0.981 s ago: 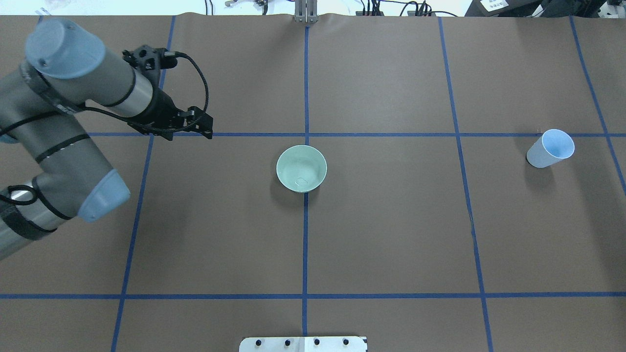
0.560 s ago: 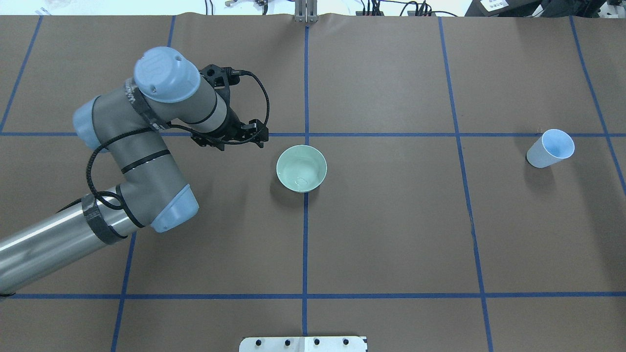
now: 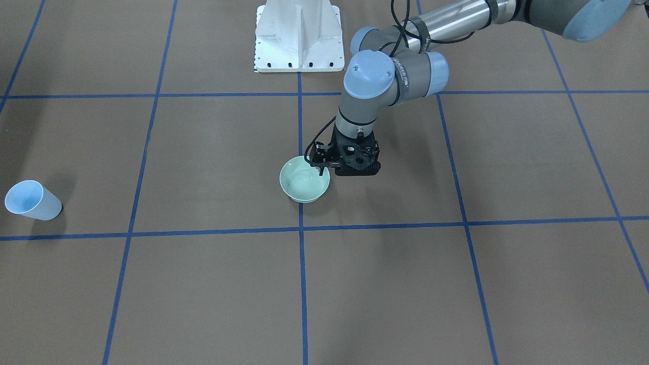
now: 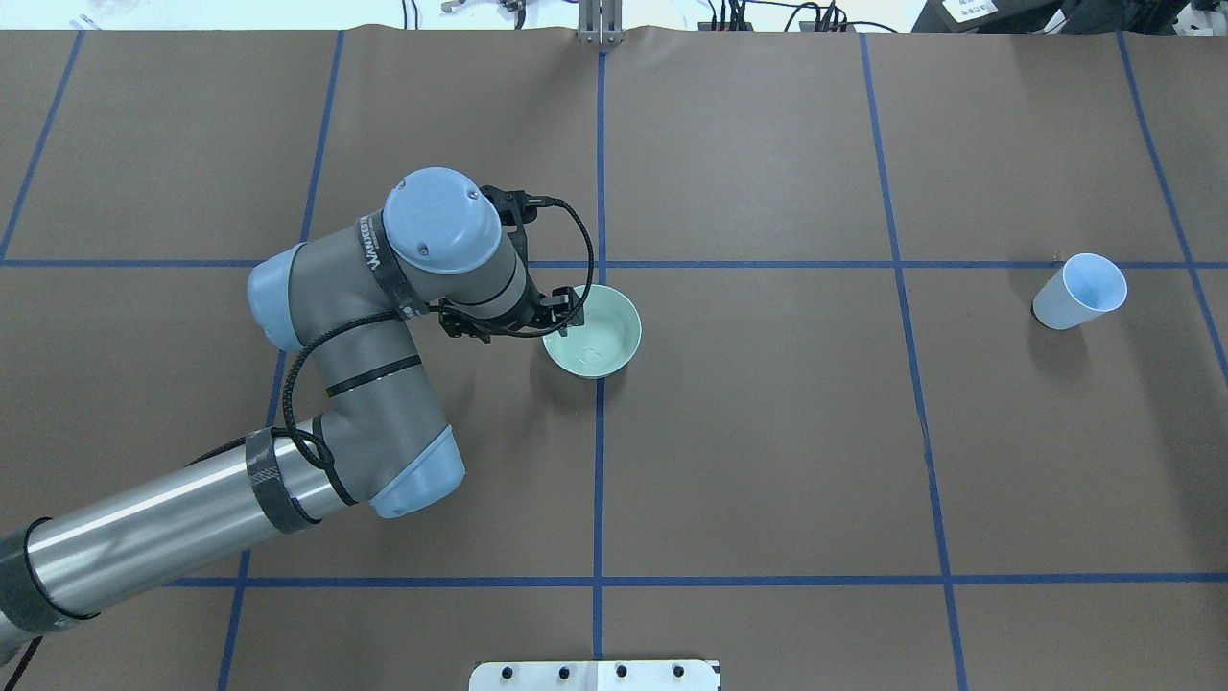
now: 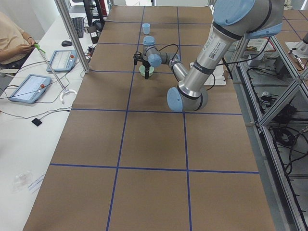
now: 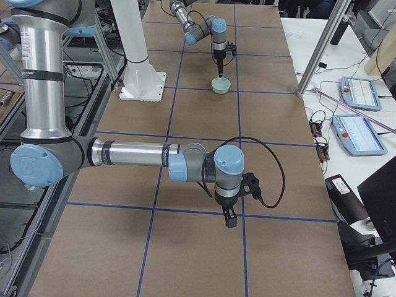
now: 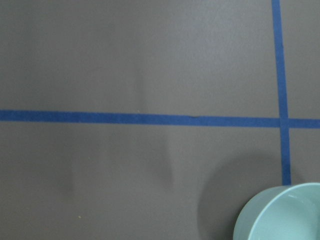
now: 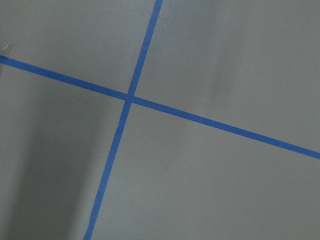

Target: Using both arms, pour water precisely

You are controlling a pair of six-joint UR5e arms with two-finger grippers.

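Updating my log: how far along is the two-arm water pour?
Done: nothing beyond the reach. In hand: left gripper sits at the rim of the mint-green round bowl, grip unclear. Left: the light-blue tapered cup stands untouched, right gripper far from it; lifting and pouring remain.

A mint-green bowl sits on the middle line of blue tape, just short of a crossing on the brown paper table cover. A pale blue cup stands well apart from it, toward the table's end. A white bolted pedestal stands at the table's edge, and two tablets lie on a white side bench.
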